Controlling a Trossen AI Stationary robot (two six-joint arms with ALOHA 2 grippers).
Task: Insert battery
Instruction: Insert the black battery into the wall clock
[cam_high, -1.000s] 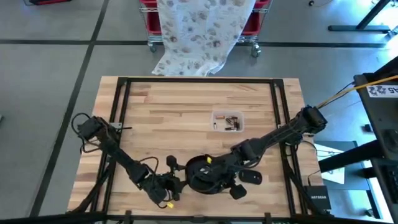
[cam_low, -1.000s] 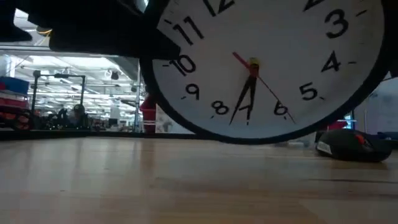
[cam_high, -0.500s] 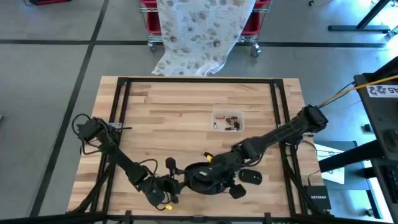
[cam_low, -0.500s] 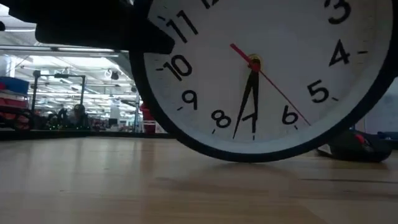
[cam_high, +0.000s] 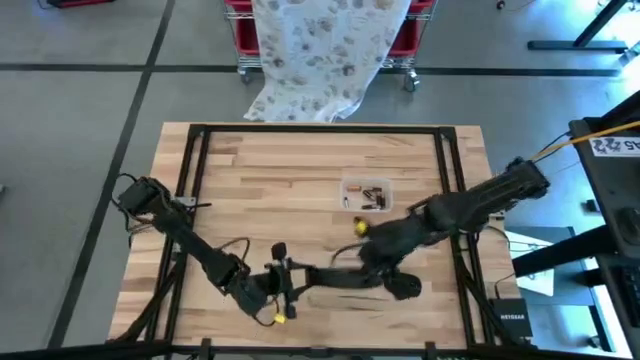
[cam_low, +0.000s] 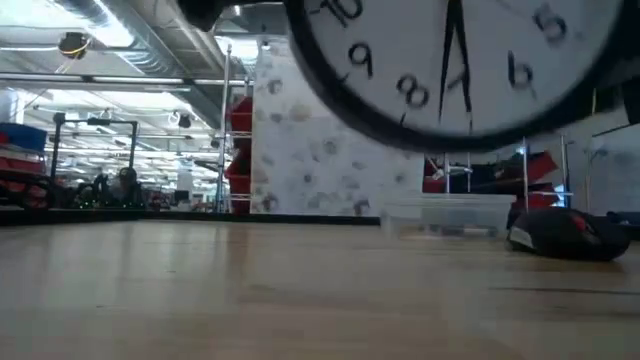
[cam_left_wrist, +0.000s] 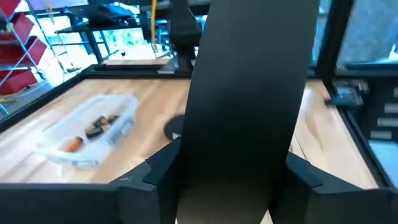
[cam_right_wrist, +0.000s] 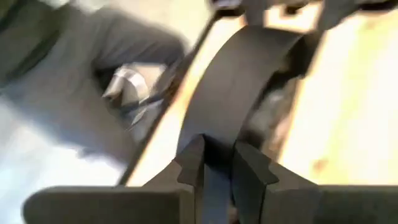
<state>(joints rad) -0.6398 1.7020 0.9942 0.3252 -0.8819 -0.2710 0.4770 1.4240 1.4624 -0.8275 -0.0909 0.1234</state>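
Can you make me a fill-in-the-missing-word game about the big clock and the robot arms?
1. The clock hangs ___ the wooden table, not touching it.
2. Its face is ___ with black numbers.
3. The right end effector is shut on the clock's black ___; the left end effector grips the clock too.

Missing words: above; white; rim

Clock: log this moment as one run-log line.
clock held clear of table | left pincer shut on clock | right pincer shut on rim | batteries in clear tray
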